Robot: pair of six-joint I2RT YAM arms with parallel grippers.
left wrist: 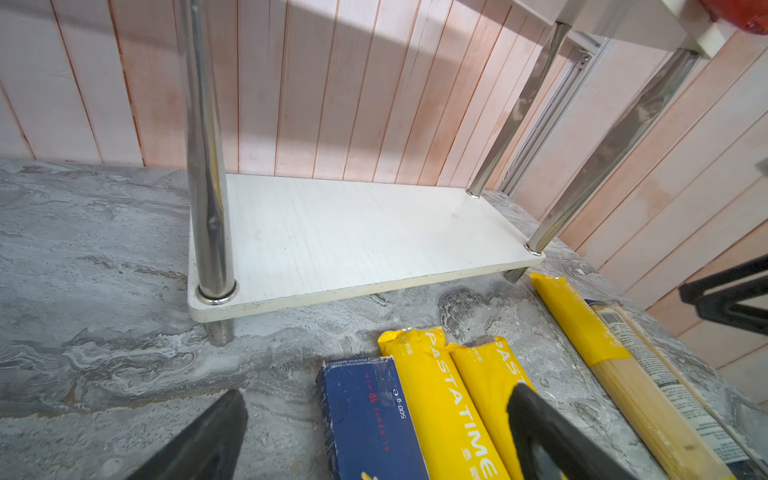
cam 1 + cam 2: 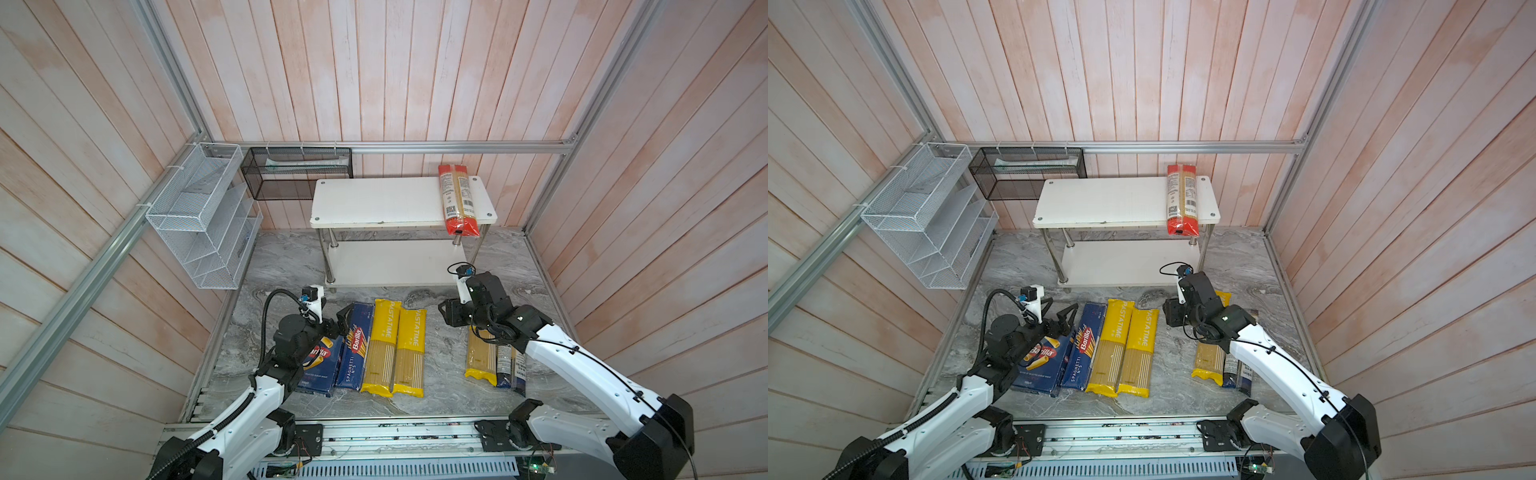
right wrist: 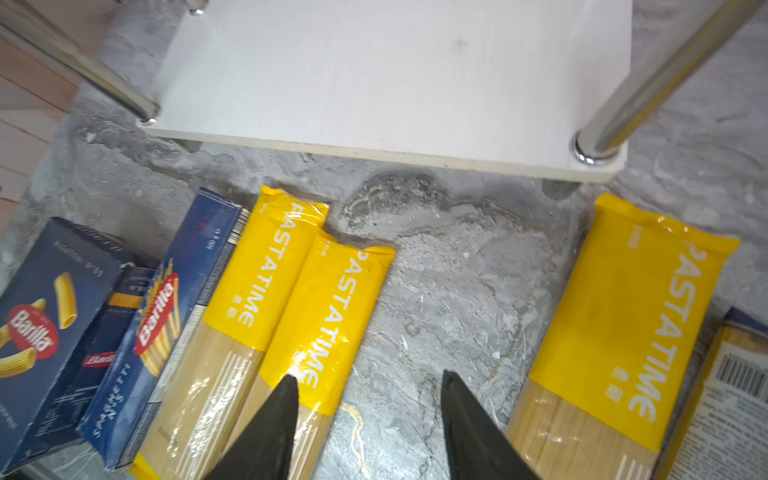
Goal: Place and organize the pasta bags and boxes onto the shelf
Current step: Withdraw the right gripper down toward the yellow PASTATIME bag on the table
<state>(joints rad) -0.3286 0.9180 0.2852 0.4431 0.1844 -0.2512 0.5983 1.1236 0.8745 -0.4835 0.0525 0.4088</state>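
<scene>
My right arm came in low from the right, elbow bent. My right gripper (image 3: 369,374) hung over bare marble top (image 3: 457,257) between the paired yellow bags (image 3: 270,266) and the third yellow bag (image 3: 623,316), jaws partly apart and empty. My left arm lay over the rigatoni box (image 2: 1038,365). My left gripper (image 2: 1066,316) was spread wide and empty by the far end of the spaghetti box (image 2: 1081,353).

Count: 2 boxes, 5 bags (3 yellow, 1 red-ended, 1 dark-blue-ended).

The red-ended bag (image 2: 457,199) lay on the top board of the shelf (image 2: 374,199), at its right end, overhanging the front edge. The dark-blue-ended bag (image 2: 512,370) lay beside the third yellow one. The other six lay flat on the marble.
</scene>
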